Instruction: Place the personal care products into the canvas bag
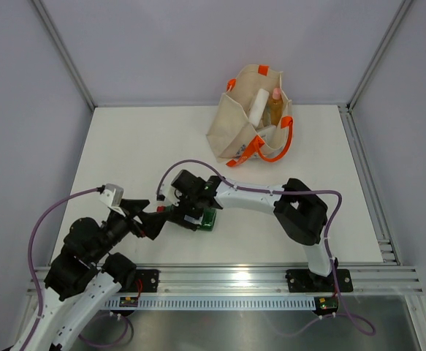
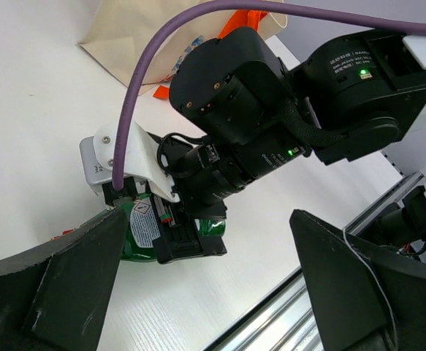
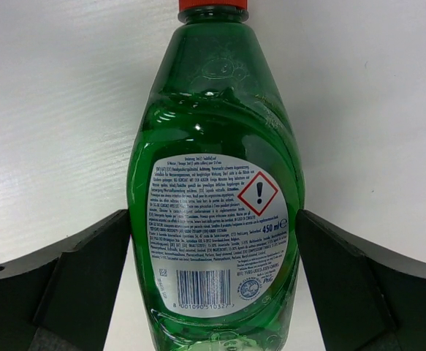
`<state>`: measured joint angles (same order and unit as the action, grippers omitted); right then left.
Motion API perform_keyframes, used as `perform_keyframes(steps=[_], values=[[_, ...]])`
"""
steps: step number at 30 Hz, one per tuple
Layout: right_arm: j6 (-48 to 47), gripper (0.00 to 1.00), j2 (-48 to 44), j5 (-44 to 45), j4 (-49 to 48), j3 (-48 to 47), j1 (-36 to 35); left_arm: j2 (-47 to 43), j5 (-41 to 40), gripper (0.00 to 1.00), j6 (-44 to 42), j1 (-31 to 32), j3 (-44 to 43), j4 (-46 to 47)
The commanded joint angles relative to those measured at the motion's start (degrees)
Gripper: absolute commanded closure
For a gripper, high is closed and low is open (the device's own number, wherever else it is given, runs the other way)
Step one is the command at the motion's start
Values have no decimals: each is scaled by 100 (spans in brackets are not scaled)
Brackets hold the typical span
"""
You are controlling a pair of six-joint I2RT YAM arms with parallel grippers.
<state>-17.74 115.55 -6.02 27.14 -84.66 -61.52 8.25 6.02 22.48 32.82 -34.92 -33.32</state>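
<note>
Green bottle lies inside the wide right claw, not yet gripped; bag beyond apparently holds the rest; left claw wide, empty.

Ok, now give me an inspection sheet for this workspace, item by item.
Surface: white table, no spills seen.
Job's things: canvas bag stands at the far side with a white bottle and a pink-capped bottle inside; green bottle lies flat on the table near the arms.
Clutter: nothing seen.
Pincers: right pincer open, fingers either side of the green bottle; left pincer open, empty, facing the right wrist.
Cables: purple cables loop off both arms.
Surroundings: grey walls, metal rail along the near edge.
</note>
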Motion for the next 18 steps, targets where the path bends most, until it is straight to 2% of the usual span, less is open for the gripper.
perform_keyframes(steps=[1,6,12,15,18], values=[[-265,1,152,-50,995,125,96,-139,162,1,-77,-12,-94,273],[-538,0,109,469,864,493,61,-201,189,1,-77,-12,-77,309],[-485,0,-277,1278,179,802,-167,-219,224,1,-103,-12,-77,317],[-511,0,-664,1384,-6,776,-159,-280,259,1,-103,-12,-77,335],[-818,1,-1095,1088,-69,820,-150,-394,303,1,-103,-12,-51,396]])
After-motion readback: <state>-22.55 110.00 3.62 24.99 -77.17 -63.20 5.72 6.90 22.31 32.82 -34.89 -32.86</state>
